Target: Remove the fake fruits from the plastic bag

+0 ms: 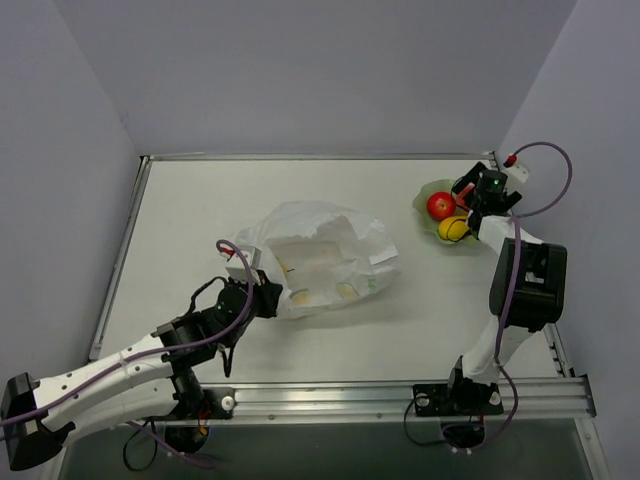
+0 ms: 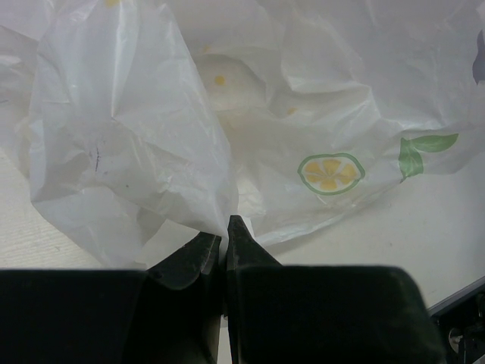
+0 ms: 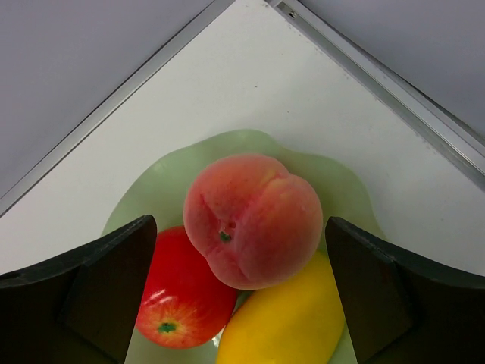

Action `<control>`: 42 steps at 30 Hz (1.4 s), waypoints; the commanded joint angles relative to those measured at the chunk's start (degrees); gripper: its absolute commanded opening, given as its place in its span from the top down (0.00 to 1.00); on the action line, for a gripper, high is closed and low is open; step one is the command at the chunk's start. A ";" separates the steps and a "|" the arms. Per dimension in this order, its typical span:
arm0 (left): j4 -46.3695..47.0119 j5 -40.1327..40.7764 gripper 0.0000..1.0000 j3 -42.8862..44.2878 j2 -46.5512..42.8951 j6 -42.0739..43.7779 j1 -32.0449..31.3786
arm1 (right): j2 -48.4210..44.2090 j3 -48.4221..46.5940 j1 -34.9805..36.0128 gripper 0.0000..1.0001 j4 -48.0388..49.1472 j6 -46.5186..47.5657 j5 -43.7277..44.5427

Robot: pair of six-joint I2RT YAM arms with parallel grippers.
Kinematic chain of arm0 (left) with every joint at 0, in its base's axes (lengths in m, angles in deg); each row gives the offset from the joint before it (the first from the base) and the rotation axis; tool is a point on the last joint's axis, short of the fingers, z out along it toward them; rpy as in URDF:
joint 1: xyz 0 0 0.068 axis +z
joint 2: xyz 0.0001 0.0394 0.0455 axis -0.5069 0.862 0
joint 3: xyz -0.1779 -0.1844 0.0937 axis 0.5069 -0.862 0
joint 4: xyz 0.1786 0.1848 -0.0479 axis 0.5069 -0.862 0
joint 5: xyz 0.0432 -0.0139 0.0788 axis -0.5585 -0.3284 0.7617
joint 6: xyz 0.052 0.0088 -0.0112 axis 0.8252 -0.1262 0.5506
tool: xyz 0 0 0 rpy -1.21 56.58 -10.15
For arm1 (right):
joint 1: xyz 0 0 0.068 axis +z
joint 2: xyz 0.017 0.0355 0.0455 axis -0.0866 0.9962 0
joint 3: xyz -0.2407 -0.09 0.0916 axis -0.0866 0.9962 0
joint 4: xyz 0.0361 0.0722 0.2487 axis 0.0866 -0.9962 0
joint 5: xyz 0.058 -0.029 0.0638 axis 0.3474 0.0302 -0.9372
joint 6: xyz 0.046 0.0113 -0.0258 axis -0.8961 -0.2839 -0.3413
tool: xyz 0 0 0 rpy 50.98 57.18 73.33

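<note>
The plastic bag (image 1: 320, 255) lies crumpled mid-table, translucent white with lemon prints. My left gripper (image 1: 268, 298) is at its near-left edge, shut on a fold of the bag (image 2: 136, 136); the fingers (image 2: 244, 243) pinch the film between them. No fruit shows through the plastic. My right gripper (image 1: 470, 200) is open above the pale green dish (image 3: 151, 182) at the far right. Between its wide-apart jaws sit a peach (image 3: 254, 220), a red apple (image 3: 186, 292) and a yellow fruit (image 3: 284, 322), none touched. The top view shows the apple (image 1: 440, 205) and the yellow fruit (image 1: 452, 229).
A metal rail (image 1: 400, 400) runs along the near edge by the arm bases. Grey walls close the table on the back and both sides. The dish (image 1: 432, 190) stands close to the back right corner rail (image 3: 379, 76).
</note>
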State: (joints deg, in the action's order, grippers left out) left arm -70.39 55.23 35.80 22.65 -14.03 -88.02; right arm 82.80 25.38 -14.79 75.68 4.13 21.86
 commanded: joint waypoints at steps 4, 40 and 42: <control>-2.34 1.36 0.98 4.60 -0.64 0.75 0.34 | -11.95 -3.94 1.73 0.06 -2.31 -0.74 -3.69; -43.20 23.24 0.98 14.88 -4.43 -19.28 -0.18 | 4.64 -4.28 69.85 0.16 5.86 8.66 7.55; -45.49 23.86 0.98 15.49 -3.45 -21.12 -0.18 | 6.13 -5.08 69.59 0.11 6.73 8.31 8.26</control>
State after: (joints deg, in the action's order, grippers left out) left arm -108.75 74.44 48.13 18.32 -31.45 -88.04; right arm 88.09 23.29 55.21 77.69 14.03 26.35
